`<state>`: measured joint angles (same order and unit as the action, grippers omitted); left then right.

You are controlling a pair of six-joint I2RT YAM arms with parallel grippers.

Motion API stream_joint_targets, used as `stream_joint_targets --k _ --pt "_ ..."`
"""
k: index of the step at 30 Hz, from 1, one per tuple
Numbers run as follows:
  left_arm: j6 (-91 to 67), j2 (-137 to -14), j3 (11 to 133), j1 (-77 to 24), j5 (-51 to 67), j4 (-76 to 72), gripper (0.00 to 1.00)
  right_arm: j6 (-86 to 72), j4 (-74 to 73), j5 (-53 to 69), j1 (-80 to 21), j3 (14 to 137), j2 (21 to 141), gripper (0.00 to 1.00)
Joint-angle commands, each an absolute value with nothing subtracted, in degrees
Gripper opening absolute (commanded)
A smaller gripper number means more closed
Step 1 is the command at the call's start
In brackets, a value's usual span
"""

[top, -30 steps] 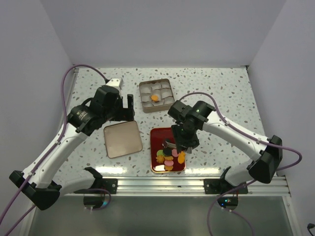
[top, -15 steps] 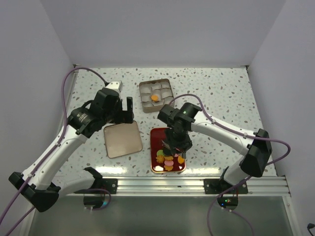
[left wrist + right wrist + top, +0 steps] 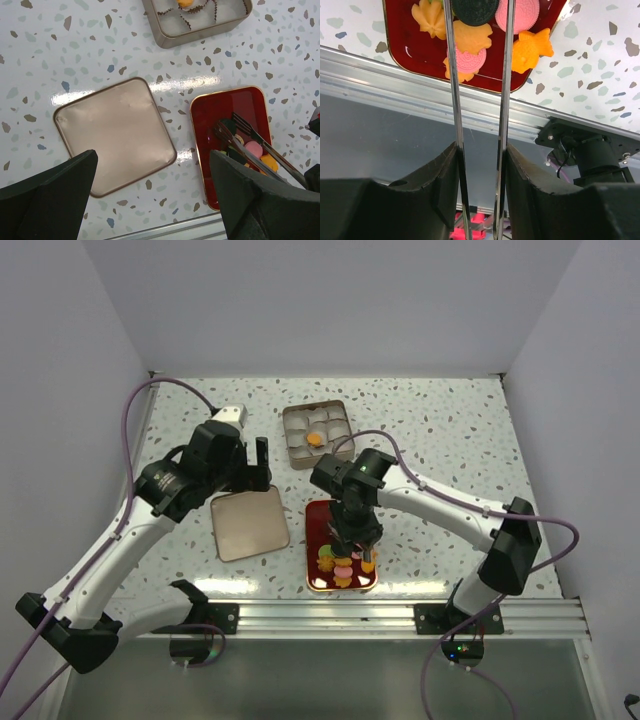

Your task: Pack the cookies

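The cookies lie heaped at the near end of the red tray. In the right wrist view they are orange, pink and an irregular orange one. My right gripper is shut on the metal tongs. The tong arms reach over the heap with a black cookie between their tips; whether they pinch it is cut off. One orange cookie sits in the square tin. My left gripper is open and empty above the tin lid.
The tin lid lies flat left of the tray. The tin holds several paper cups and shows at the top of the left wrist view. A metal rail runs along the near table edge, close to the tray. White walls enclose the table.
My right arm has moved slightly left, keeping the tongs over the cookie heap. The left arm has barely moved.
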<state>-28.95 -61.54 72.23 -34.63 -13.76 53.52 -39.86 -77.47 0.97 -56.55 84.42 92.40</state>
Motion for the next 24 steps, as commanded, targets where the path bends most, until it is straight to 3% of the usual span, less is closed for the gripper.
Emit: stream_joint_targets --k 1,15,24 --pt "-29.09 -60.73 71.89 -34.89 -14.76 51.59 1.00 -39.37 -89.12 -0.78 -57.48 88.67 93.86 0.36" --pt "-27.60 -60.29 74.97 -34.81 -16.87 53.87 1.00 -42.63 -90.88 -10.54 -55.90 117.85 102.91 0.34" --pt "-27.51 -59.94 76.02 -34.80 -17.75 55.19 1.00 -39.12 -89.65 -10.91 -45.80 137.69 112.40 0.33"
